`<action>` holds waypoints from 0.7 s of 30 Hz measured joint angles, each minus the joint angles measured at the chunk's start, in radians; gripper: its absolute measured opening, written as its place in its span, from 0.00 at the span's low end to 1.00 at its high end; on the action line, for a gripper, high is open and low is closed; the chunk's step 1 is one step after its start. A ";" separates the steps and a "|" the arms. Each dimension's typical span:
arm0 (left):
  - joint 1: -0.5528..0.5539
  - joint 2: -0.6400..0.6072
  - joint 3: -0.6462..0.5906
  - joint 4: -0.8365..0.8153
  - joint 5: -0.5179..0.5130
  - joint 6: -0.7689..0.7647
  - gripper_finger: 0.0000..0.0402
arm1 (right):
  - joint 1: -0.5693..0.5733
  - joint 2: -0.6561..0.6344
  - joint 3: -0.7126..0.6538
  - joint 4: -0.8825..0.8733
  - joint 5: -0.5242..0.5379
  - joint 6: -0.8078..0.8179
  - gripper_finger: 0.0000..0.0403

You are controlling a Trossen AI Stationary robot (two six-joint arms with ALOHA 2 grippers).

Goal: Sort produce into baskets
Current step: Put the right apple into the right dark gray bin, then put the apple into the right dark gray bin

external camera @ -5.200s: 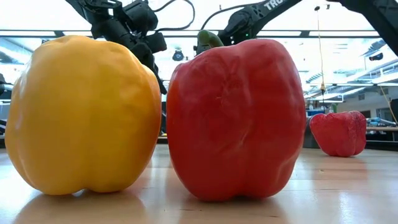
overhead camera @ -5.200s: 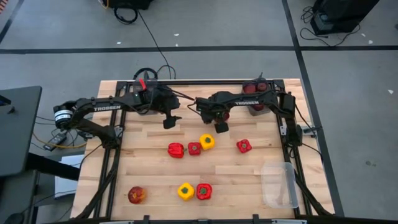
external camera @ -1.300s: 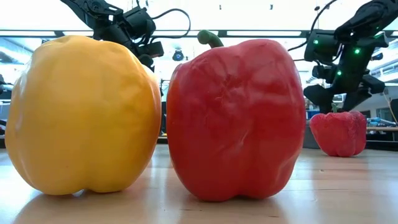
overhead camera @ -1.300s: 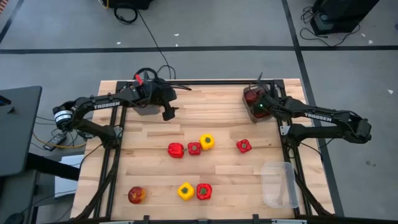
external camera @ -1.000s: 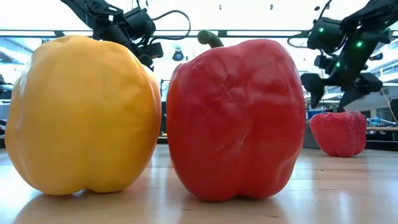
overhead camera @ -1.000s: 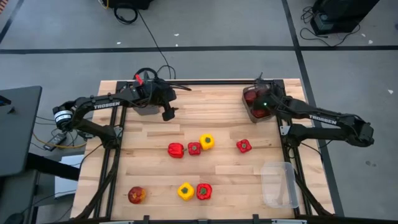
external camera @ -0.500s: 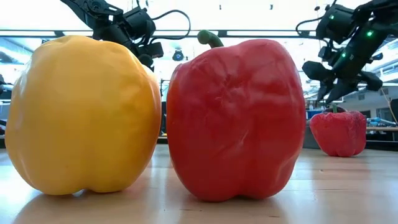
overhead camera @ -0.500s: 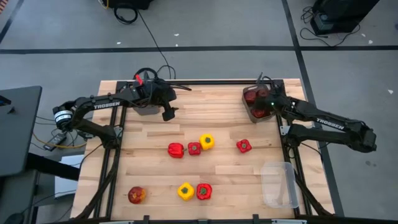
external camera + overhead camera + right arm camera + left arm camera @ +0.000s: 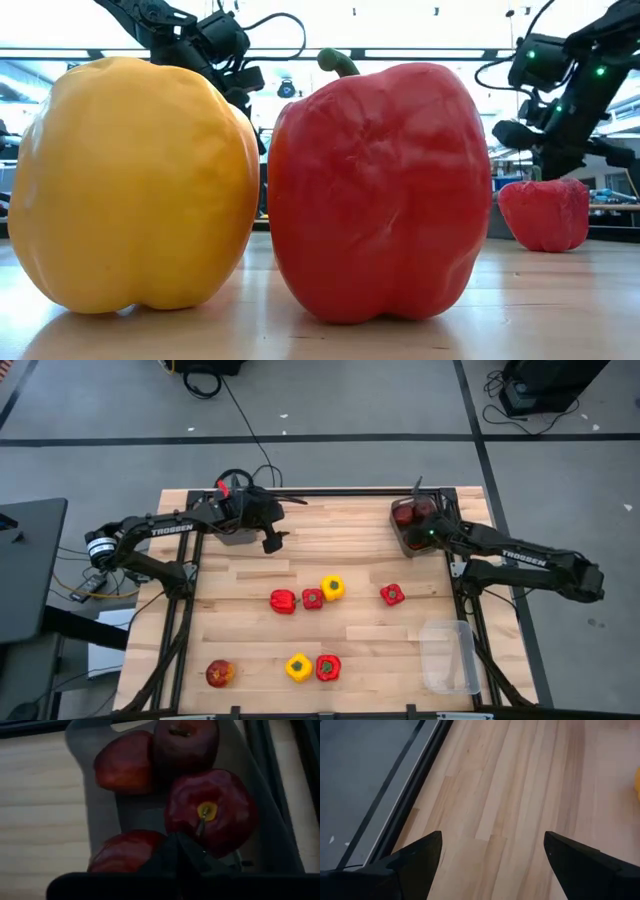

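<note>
Four dark-red round apples lie in smoky-grey rectangular plastic basket at far right corner of wooden surface. Right gripper hovers over basket, fingers clenched, empty. Left gripper at far left, fingers spread wide, released. Red and yellow peppers mid-surface; clear bin near right.

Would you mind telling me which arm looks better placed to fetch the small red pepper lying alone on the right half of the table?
Probably the right. The right gripper hangs over the grey bin of dark-red apples, just behind the lone red pepper. The left gripper, fingers open, sits farther off at the table's back left.
</note>
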 joint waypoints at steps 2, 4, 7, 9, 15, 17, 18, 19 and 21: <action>0.000 0.000 0.000 -0.003 0.000 0.000 0.88 | 0.013 -0.016 0.031 0.013 0.001 -0.019 0.04; 0.000 0.000 0.000 -0.005 0.000 -0.003 0.88 | 0.024 -0.038 0.078 0.039 0.000 -0.079 0.07; 0.000 0.000 0.000 -0.037 0.000 -0.004 0.88 | 0.045 -0.053 0.128 0.080 -0.060 -0.175 0.10; -0.001 0.000 0.000 -0.058 0.000 -0.009 0.88 | 0.075 -0.060 0.145 0.170 -0.113 -0.246 0.12; -0.028 0.000 -0.015 -0.061 0.000 -0.059 0.88 | 0.242 0.018 0.105 0.561 -0.283 -0.396 0.15; -0.043 0.000 -0.032 -0.056 0.000 -0.075 0.88 | 0.321 0.065 0.093 0.623 -0.276 -0.399 0.14; -0.050 0.000 -0.041 -0.048 0.000 -0.081 0.88 | 0.362 0.091 0.092 0.637 -0.261 -0.401 0.14; -0.059 0.000 -0.052 -0.040 0.000 -0.085 0.88 | 0.398 0.114 0.091 0.639 -0.244 -0.408 0.14; -0.076 0.000 -0.076 -0.036 0.001 -0.087 0.88 | 0.468 0.161 0.090 0.644 -0.221 -0.426 0.14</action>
